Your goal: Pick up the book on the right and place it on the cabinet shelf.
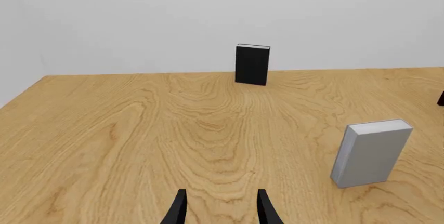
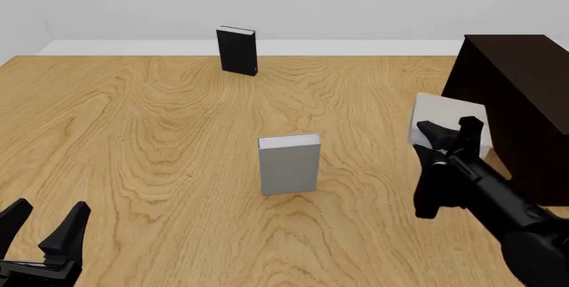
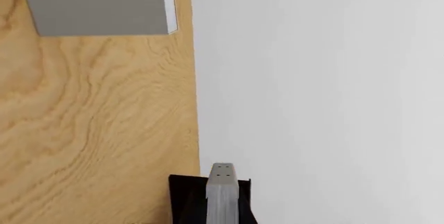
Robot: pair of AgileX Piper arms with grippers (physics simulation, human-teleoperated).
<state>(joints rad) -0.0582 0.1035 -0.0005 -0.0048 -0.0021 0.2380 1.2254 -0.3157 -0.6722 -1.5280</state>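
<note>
location of the book: the book [image 2: 447, 108] is being held up off the table [image 2: 133, 134] at the right, just beside the near corner of the cabinet [image 2: 524, 87], well apart from the twin grey book [image 2: 289, 164] and the black book [image 2: 236, 50].
right gripper: the right gripper [image 2: 447, 132] is holding the book with its fingers closed on it.
left gripper: the left gripper [image 2: 42, 224] is hanging low at the near left, jaws wide apart, holding nothing.
orientation: the book is appearing to stand upright, long axis vertical, a broad pale face turning toward the front camera (its lower part is hidden behind the fingers, so this is a judgement).
shelf: the shelf opening is not showing in any view.
risk one: the book is likely to tip in the fingers if they are catching only an edge, since the book is already off the table.
risk two: a lift close to the cabinet is risking a knock of book or wrist against its corner.
risk three: a shallow pinch is risking the book swinging or slipping on the way to the shelf.
</note>
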